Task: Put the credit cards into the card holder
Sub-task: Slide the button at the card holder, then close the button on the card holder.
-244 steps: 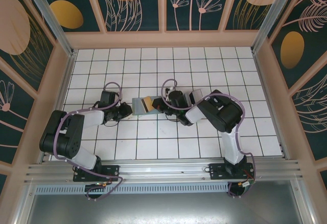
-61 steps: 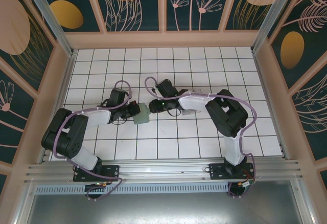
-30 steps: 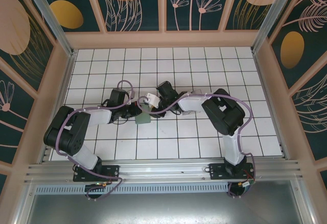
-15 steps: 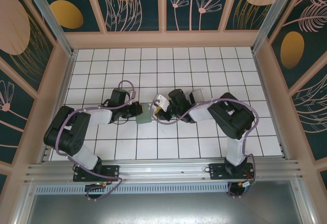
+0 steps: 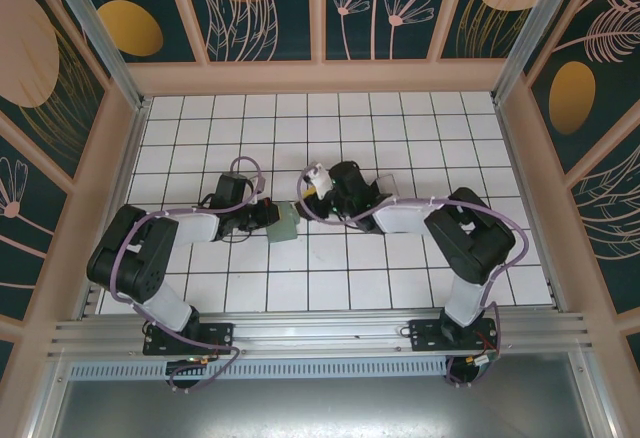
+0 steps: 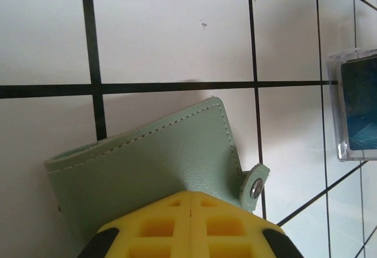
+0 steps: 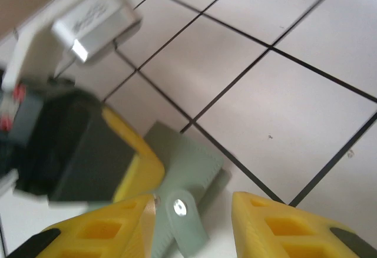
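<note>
My left hand point(image 5: 270, 216) reaches in from the left in the top view, at about the middle of the white tiled desk point(image 5: 200, 118). It is clamped on the left edge of the grey-green card holder point(image 5: 286, 224). The holder lies a little left of centre. My right hand point(image 5: 303, 198) comes in from the right and sits just beyond the holder's far right corner; from up here I cannot tell how its fingers stand.

On the left wrist camera, the left hand point(image 6: 193, 220) has its two yellow fingers pressed together over the near edge of the card holder point(image 6: 147, 166). The holder is folded shut and lies tilted across a tile line. Its snap tab point(image 6: 254, 187) sticks out at the right corner. A clear-walled box point(image 6: 353, 105) with something dark blue inside sits well apart at the right edge.

On the right wrist camera, the right hand point(image 7: 194, 225) has its fingers apart, with the snap tab point(image 7: 179, 211) between them, close to the left finger. The card holder point(image 7: 185, 155) runs up from the tab, and the left hand point(image 7: 132, 164) grips it from the left.
</note>
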You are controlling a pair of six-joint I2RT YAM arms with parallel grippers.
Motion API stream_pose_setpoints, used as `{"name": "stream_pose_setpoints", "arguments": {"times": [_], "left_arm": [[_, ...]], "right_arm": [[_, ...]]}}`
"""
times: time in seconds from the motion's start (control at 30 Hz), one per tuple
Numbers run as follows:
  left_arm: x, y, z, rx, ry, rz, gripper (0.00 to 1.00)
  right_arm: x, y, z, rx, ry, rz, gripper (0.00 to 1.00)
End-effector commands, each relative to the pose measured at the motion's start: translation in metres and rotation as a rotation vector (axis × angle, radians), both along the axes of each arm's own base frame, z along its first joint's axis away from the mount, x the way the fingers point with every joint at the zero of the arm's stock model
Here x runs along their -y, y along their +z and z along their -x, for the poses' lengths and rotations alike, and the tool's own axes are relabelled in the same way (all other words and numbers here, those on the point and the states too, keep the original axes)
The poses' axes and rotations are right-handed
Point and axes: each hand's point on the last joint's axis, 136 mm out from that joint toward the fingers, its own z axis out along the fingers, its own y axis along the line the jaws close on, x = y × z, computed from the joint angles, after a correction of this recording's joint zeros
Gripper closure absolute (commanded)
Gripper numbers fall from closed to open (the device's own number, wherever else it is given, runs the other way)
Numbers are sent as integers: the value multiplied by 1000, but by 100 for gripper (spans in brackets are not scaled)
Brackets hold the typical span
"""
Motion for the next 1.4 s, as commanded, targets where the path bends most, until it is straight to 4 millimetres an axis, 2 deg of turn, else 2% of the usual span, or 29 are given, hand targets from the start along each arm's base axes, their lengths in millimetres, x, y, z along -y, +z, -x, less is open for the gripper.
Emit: {"name": "stream_pose_setpoints", "arguments": {"times": [0.0,0.1,0.17,0.23,0.33,0.47,0.57,0.63,0.73,0.93,1.07,1.17,1.37], "left_arm": [[3,-10,21,-126,11,49,89],[1,7,16,-117,43,73,85],[-6,16,14,-101,81,69,80],[-20,19,11,-79,135,19,77],[-37,24,10,-72,185,6,76],[-62,24,14,-62,252,-6,75],[-74,21,18,-64,275,-29,65],[-76,20,20,-56,290,-24,56],[-80,18,19,-57,306,-43,52],[-79,20,17,-37,298,-39,51],[-80,16,20,-33,304,-33,52],[-77,12,23,-50,292,-24,54],[-76,7,25,-62,286,-16,59]], "right_arm": [[8,-12,1,-275,-293,0,61],[8,-22,9,-385,-429,95,63],[-1,-24,18,-406,-442,149,63],[-5,-25,22,-392,-478,196,62],[-12,-29,24,-380,-505,269,60],[-11,-37,21,-339,-556,349,58],[-10,-32,17,-272,-597,385,56],[-13,-32,16,-248,-608,396,55],[-15,-43,14,-257,-623,417,55],[-31,-48,11,-270,-599,389,55],[-26,-53,7,-255,-623,413,56],[-22,-56,9,-260,-635,419,58],[-17,-49,12,-254,-638,394,77]]}}
